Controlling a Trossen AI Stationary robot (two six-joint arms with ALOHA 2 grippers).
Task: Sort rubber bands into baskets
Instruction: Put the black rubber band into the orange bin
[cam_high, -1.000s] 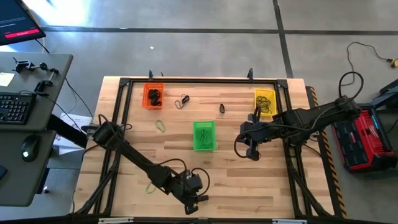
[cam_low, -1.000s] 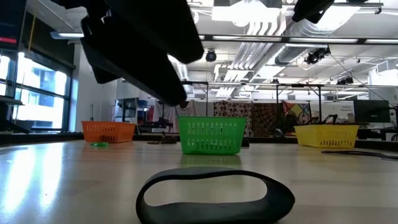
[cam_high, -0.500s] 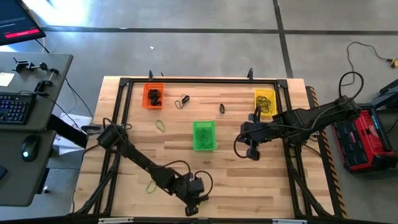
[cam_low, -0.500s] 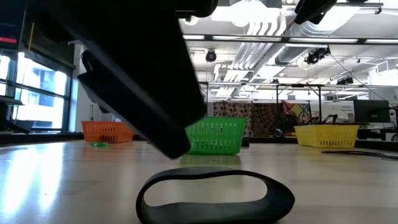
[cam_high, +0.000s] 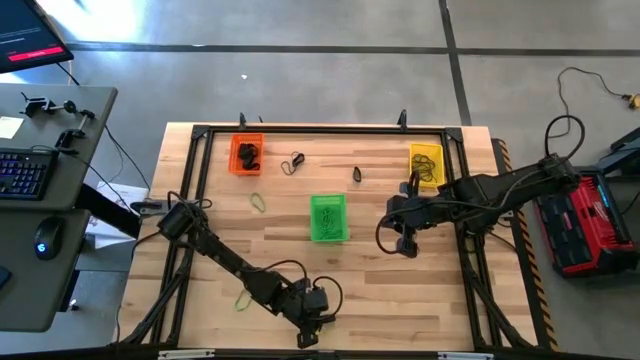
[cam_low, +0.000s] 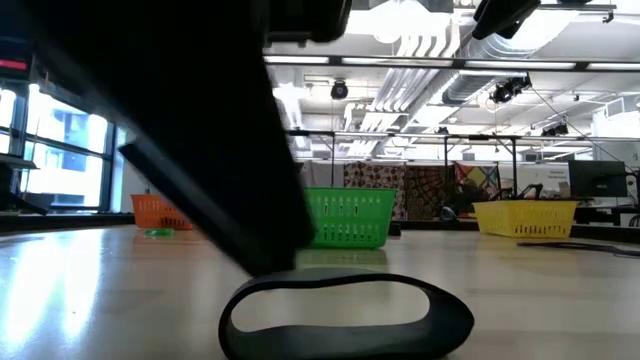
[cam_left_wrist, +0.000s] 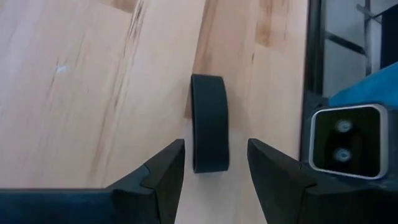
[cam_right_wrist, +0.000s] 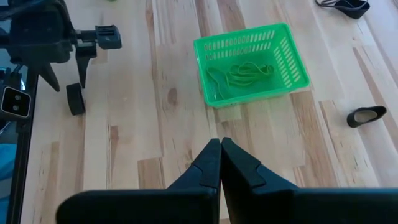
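A wooden table seen from above, with the green basket (cam_high: 328, 218) near its centre as the landmark. Far left and back of it stands the orange basket (cam_high: 246, 154), already holding dark bands. Between the two, a yellowish band (cam_high: 258, 202) lies loose on the wood, and a dark band (cam_high: 294, 163) lies just right of the orange basket. A green band (cam_high: 243, 299) lies near the front edge, left of the green basket.

Just in front of the green basket, by the table's front rail, the left gripper (cam_left_wrist: 216, 163) hangs low with its fingers spread on either side of a wide black band (cam_left_wrist: 209, 131), not yet pinching it. The green basket holds green bands. Behind it to the right lies another dark band (cam_high: 356, 174).

Right of the green basket the right gripper (cam_right_wrist: 220, 163) waits above bare wood, fingers pressed together. Farther back right is the yellow basket (cam_high: 426, 165).

Sorting looks partly done; several bands remain. The black band sits close to the front rail, leaving little room there.
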